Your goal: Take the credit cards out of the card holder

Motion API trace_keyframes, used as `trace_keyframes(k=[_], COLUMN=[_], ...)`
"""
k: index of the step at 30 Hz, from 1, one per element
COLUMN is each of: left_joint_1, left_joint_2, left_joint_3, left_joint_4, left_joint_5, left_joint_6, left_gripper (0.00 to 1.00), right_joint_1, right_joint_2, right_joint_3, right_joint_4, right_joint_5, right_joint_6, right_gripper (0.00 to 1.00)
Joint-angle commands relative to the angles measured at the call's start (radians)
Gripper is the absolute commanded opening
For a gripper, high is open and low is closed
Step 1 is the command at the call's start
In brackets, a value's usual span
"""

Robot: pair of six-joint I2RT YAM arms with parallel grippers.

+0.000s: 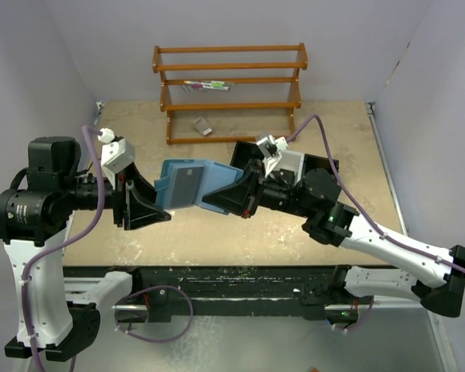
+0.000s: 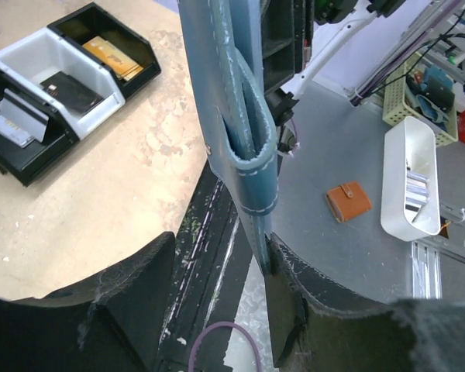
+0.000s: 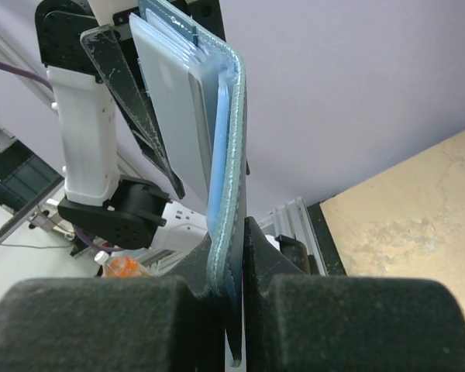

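The teal-blue card holder (image 1: 192,184) hangs open in the air between both grippers, with a grey credit card (image 1: 187,180) showing in its pocket. My right gripper (image 1: 232,194) is shut on the holder's right flap; in the right wrist view the flap (image 3: 226,194) is pinched between the pads of the gripper (image 3: 239,252), with pale cards (image 3: 174,116) tucked inside. My left gripper (image 1: 156,203) stands open at the holder's left edge. In the left wrist view the holder (image 2: 248,124) rests against the right finger only, the gripper (image 2: 221,244) gaping. A dark card (image 2: 71,91) lies in the tray.
The three-compartment tray (image 2: 31,167) sits on the table behind the right arm (image 1: 319,164), holding a grey card (image 2: 9,125) and an orange-brown item (image 2: 112,54). A wooden rack (image 1: 229,85) stands at the back. A small object (image 1: 204,126) lies inside it.
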Motion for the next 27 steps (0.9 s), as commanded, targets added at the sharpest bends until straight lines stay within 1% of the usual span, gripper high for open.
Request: trace_keyframes(k=[1, 5, 7, 9, 11, 12, 14, 17, 22, 23, 25, 27], left_joint_1=[-0.004, -0.004, -0.004, -0.004, -0.004, -0.004, -0.004, -0.004, -0.004, -0.004, -0.004, -0.005], left_joint_2=[-0.007, -0.007, -0.01, -0.016, -0.031, -0.038, -0.05, -0.054, -0.052, -0.052, -0.055, -0.065], left_joint_3=[0.015, 0.025, 0.024, 0.017, 0.004, -0.005, -0.021, -0.035, -0.04, -0.04, -0.043, -0.063], left_joint_4=[0.004, 0.055, 0.083, 0.108, 0.133, 0.146, 0.17, 0.203, 0.246, 0.255, 0.286, 0.335], left_joint_5=[0.112, 0.134, 0.142, 0.146, 0.136, 0.129, 0.114, 0.101, 0.08, 0.077, 0.05, -0.002], left_joint_6=[0.033, -0.028, -0.062, -0.089, -0.108, -0.116, -0.131, -0.156, -0.177, -0.183, -0.209, -0.246], left_gripper=[0.52, 0.52, 0.53, 0.57, 0.66, 0.68, 0.69, 0.65, 0.48, 0.46, 0.44, 0.44], right_joint_1=[0.0, 0.001, 0.0, 0.0, 0.001, 0.003, 0.011, 0.022, 0.027, 0.028, 0.03, 0.032], right_joint_2=[-0.036, -0.037, -0.03, -0.022, -0.011, -0.007, 0.001, -0.002, -0.022, -0.027, -0.033, -0.036], right_joint_3=[-0.002, 0.007, 0.025, 0.051, 0.08, 0.095, 0.115, 0.118, 0.101, 0.098, 0.095, 0.094], right_joint_4=[0.039, -0.008, -0.064, -0.112, -0.168, -0.198, -0.232, -0.237, -0.219, -0.218, -0.221, -0.222], right_joint_5=[-0.009, 0.002, 0.028, 0.051, 0.082, 0.1, 0.117, 0.117, 0.093, 0.091, 0.09, 0.09], right_joint_6=[-0.01, -0.021, -0.026, -0.032, -0.036, -0.037, -0.046, -0.055, -0.065, -0.066, -0.07, -0.072], right_gripper=[0.0, 0.0, 0.0, 0.0, 0.0, 0.0, 0.0, 0.0, 0.0, 0.0, 0.0, 0.0])
